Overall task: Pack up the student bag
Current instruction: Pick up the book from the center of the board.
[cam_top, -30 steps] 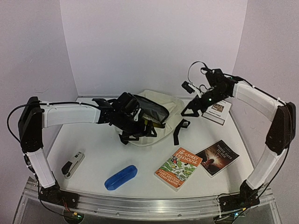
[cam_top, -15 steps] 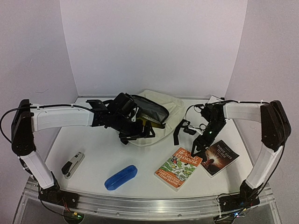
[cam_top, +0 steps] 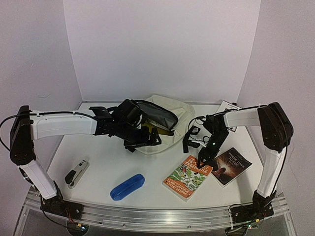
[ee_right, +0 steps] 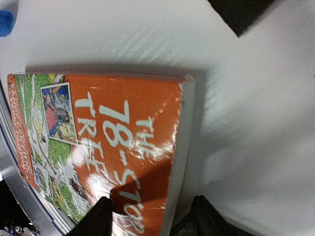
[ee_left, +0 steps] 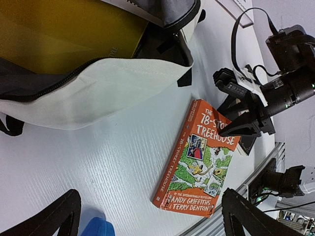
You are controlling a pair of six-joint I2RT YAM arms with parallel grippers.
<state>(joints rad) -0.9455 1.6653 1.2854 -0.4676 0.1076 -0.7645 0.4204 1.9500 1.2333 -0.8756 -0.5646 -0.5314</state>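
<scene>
The student bag, soft cream fabric with black zips and dark lining, slumps at the back middle of the white desk with its mouth gaping. A flat yellow book lies inside. The left fingers stand wide apart by that mouth, holding nothing. The right fingers are part-spread astride the far edge of a glossy orange paperback, "The 78-Storey Treehouse": one tip over its cover, the other over the desk. A blue oblong pencil case lies near the front
</scene>
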